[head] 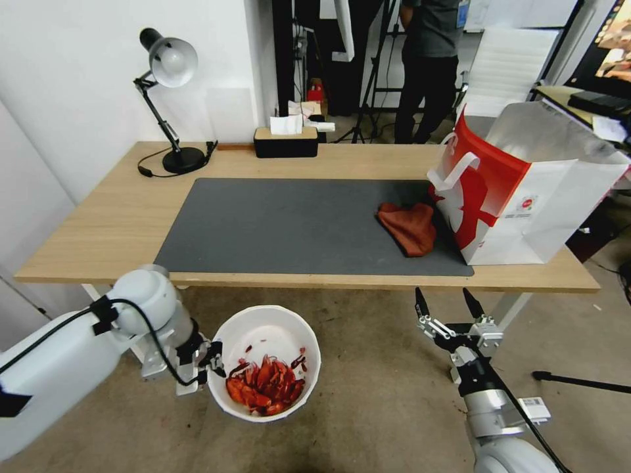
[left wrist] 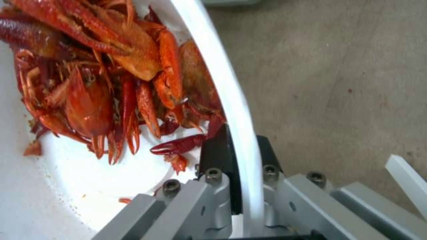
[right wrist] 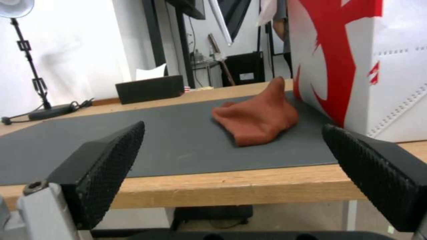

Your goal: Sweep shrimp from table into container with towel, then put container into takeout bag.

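Left gripper (head: 211, 369): clamped on the rim of the container (head: 276, 322), one dark finger inside the wall and one outside, held out over the floor below the tabletop's near edge, toward its left end.
Left arm: white, reaching in from the lower left with a black cable looped along it, wrist bent toward the bowl.
Left wrist view: looks straight down the pinched rim; the white plastic wall (left wrist: 240, 110) is thin and smooth, smeared with reddish specks inside.
Shrimp (head: 265, 387): heaped in the bowl's nearer half. The wrist view shows glossy red-orange shells (left wrist: 102, 83), thin legs and one loose claw lying just beside the inner finger.
Right gripper (head: 447, 307): fingers spread wide apart, holding nothing, pointing up at the tabletop's near edge, toward its right end.
Right arm: rises from the lower right, wrist upright, below the table (head: 98, 223).
Right wrist view: level with the tabletop; two black ribbed fingers (right wrist: 106, 166) frame the wood edge and the dark grey mat (right wrist: 133, 133).
Towel (head: 409, 226): dull rust-red cloth, crumpled on the mat's right end, touching or almost touching the bag. From the right wrist it stands in a soft peak (right wrist: 260, 115).
Takeout bag (head: 526, 190): upright at the tabletop's right end, white paper with red print, mouth open, silver foil lining, white strap handle.
Desk lamp (head: 167, 98): far left corner of the tabletop.
Tissue box (head: 286, 139): black, at the far edge.
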`<state>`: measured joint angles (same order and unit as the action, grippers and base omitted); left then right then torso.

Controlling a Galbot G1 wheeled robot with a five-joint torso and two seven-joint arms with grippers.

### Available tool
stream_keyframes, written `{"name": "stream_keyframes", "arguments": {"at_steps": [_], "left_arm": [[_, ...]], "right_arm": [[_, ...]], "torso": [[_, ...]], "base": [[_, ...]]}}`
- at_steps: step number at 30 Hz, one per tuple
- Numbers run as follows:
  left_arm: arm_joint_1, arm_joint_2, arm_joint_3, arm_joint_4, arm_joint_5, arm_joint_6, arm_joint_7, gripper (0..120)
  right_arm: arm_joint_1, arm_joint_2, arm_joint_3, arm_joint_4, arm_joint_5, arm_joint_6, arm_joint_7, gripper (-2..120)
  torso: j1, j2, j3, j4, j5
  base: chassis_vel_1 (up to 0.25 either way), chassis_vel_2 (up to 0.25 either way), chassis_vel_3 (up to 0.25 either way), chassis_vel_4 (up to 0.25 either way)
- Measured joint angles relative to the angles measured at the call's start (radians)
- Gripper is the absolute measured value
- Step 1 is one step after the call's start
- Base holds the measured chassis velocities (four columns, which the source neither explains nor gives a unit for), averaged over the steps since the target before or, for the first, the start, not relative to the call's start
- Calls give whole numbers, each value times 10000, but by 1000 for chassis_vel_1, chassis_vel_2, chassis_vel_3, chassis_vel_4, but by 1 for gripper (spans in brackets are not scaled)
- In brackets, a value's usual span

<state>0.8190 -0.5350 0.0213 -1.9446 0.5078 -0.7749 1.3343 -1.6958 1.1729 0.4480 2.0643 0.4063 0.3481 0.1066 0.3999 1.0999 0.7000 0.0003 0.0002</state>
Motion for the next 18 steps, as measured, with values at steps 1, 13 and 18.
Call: {"name": "stream_keyframes", "arguments": {"at_steps": [1,13,18], "left_arm": [[5,395,-159,-294,-286,109,-79,0],[-1105,2646,-618,-1688,-3122,1665,-808,0],[-1321,3031,-810,-1580,-4042,2211,-1064,0]], "right_arm": [[-1,8,-51,30,-27,0,-9,100],[-51,158,-140,192,-230,6,-35,100],[-95,172,-132,271,-269,20,-40,100]], "torso": [[0,0,0,-2,-5],[0,0,0,-2,-1],[1,1,0,-3,-1]], "base": [[0,0,0,0],[0,0,0,0],[0,0,0,0]]}}
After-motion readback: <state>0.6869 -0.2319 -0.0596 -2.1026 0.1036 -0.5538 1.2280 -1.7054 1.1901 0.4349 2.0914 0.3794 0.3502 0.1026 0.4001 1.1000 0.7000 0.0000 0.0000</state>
